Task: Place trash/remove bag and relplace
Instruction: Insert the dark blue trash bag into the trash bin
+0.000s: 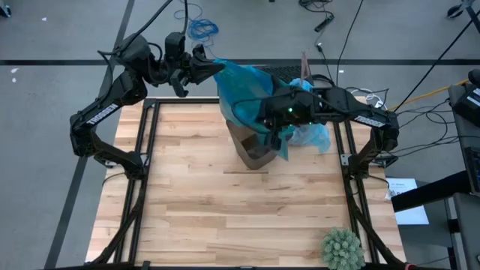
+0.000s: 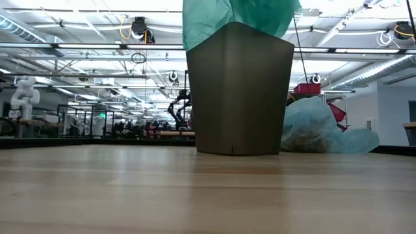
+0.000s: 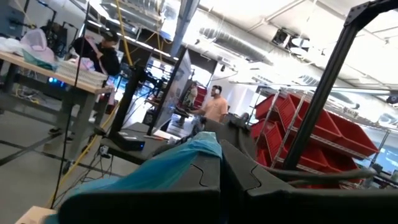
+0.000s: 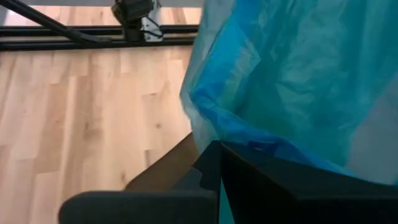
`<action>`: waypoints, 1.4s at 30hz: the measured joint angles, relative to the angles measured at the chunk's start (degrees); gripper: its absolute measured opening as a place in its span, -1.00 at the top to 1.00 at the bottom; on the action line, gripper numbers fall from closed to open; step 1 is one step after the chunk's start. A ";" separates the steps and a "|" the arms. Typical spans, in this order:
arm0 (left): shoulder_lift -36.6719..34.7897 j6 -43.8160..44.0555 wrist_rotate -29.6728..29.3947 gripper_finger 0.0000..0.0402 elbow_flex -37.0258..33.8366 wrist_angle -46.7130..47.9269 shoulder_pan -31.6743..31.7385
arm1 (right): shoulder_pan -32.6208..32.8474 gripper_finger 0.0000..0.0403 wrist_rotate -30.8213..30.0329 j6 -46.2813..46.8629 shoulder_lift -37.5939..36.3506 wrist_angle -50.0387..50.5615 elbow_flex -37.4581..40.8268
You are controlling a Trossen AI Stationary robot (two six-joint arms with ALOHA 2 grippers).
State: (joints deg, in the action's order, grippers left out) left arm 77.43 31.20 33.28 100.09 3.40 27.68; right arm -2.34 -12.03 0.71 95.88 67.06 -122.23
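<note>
While the dark bin [image 1: 253, 146] stands upright near the table's [image 1: 225, 217] 12 o'clock edge, the teal bag [image 1: 244, 94] stretches across part of its mouth, long axis from 10 to 4 o'clock. Left gripper [image 1: 212, 69] and right gripper [image 1: 274, 135] each clench it. The pale-blue bag [image 2: 325, 130] lies at 2 o'clock. The table's near half lies open. No writing legible.

Bin [image 2: 238, 91] mouth: partly covered by the teal bag [image 2: 237, 16], whose top is cut off by the low view's upper edge.
Bin inside: partly visible in the high view.
Pale blue bag [image 2: 325, 130] contents: a dark blur through the plastic, not identifiable.
Left gripper [image 1: 212, 67] fingertips: in view, pinching a corner of the teal bag.
Right gripper [image 1: 276, 133] fingers: masked by bag folds.
Spiky green ball [image 1: 343, 249]: clipped by the high view's bottom edge.
</note>
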 joint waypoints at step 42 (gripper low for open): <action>0.00 -0.09 3.27 1.00 0.00 -2.05 -0.07 | -3.37 1.00 1.25 7.00 -14.45 -16.18 23.30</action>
State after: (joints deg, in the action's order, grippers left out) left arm 77.43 31.11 36.55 100.09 1.34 27.62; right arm -5.72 -10.78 7.71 81.42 50.88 -98.94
